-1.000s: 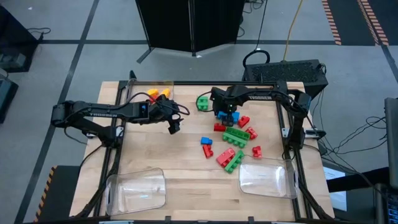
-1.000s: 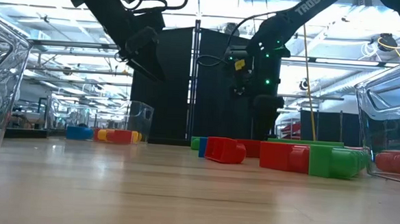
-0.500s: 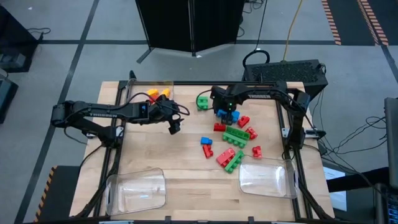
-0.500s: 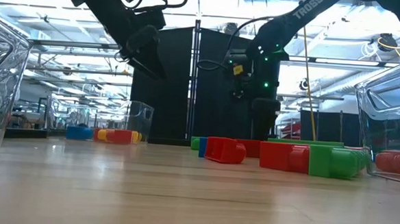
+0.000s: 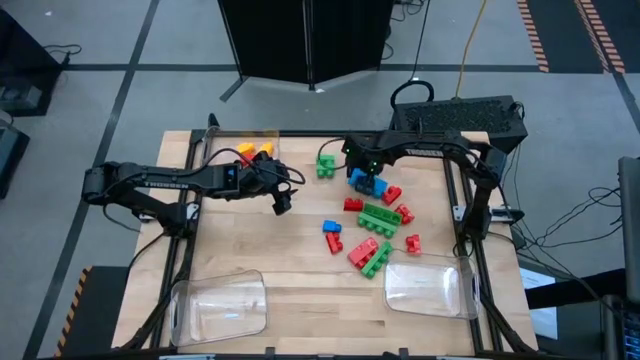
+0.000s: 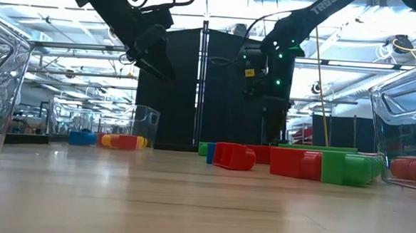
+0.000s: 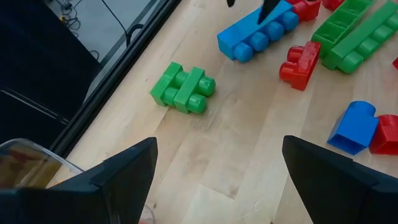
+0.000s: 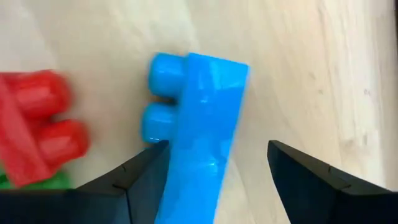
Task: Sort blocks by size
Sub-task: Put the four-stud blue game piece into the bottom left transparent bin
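Red, green and blue blocks (image 5: 372, 222) lie loose on the wooden table's right half. A long blue block (image 5: 362, 182) lies on its side at the far end of the heap. My right gripper (image 8: 217, 180) points down over it, open, with a finger on either side of it (image 8: 199, 124). A green block (image 7: 183, 87) lies alone further left. My left gripper (image 7: 214, 180) hangs open and empty above the table's left middle (image 5: 281, 204). My right gripper has one finger (image 8: 146, 174) right beside the blue block's studded side (image 8: 163, 121); I cannot tell whether it touches. A strip of bare table shows between the block and the other finger (image 8: 311, 180). The block lies on the table.
A clear tray (image 5: 245, 148) at the far left holds orange, yellow and red blocks. Two more clear trays stand at the near edge, one left (image 5: 218, 305) and one right (image 5: 428, 285). Bare wood lies in the table's middle between them.
My right gripper has risen slightly over the blue block and rolled about the line it points along, so more of the block and of the green block beside it shows from above. The blocks have stayed where they were.
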Tool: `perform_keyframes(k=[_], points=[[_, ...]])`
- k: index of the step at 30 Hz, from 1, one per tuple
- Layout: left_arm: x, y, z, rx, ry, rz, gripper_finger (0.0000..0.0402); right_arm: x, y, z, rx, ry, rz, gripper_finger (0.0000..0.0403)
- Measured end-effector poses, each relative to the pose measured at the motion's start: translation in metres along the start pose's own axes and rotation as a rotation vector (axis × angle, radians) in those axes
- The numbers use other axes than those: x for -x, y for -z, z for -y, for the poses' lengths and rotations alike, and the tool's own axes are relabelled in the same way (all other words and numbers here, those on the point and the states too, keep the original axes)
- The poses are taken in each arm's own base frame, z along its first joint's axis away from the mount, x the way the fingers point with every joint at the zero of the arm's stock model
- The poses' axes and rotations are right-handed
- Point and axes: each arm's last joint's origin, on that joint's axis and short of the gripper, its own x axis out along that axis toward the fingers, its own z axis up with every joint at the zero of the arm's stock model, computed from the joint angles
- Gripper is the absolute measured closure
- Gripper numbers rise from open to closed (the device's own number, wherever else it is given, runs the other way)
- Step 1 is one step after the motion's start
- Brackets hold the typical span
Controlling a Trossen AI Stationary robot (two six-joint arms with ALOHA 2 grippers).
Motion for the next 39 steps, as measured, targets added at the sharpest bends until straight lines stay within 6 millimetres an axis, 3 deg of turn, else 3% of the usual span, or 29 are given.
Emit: perform_keyframes(k=[5,17,22,29,39], points=[[0.000,0.000,0.000,0.001,-0.001,0.000,0.0056,-0.008,0.001,0.008,-0.085,-0.117,-0.017,0.0142],[0.000,0.000,0.001,-0.003,0.003,0.000,0.0056,-0.027,0.004,0.013,-0.128,-0.136,-0.098,0.0146],[0.000,0.000,0.001,-0.001,0.003,0.004,0.0056,-0.032,0.002,0.010,-0.098,-0.208,-0.095,0.0175],[0.000,-0.001,0.001,0.000,0.003,0.006,0.0056,-0.029,0.000,0.008,-0.084,-0.209,-0.067,0.0258],[0.000,-0.002,0.001,0.010,0.003,0.019,0.0056,-0.022,0.000,0.001,-0.056,-0.193,-0.053,0.0258]])
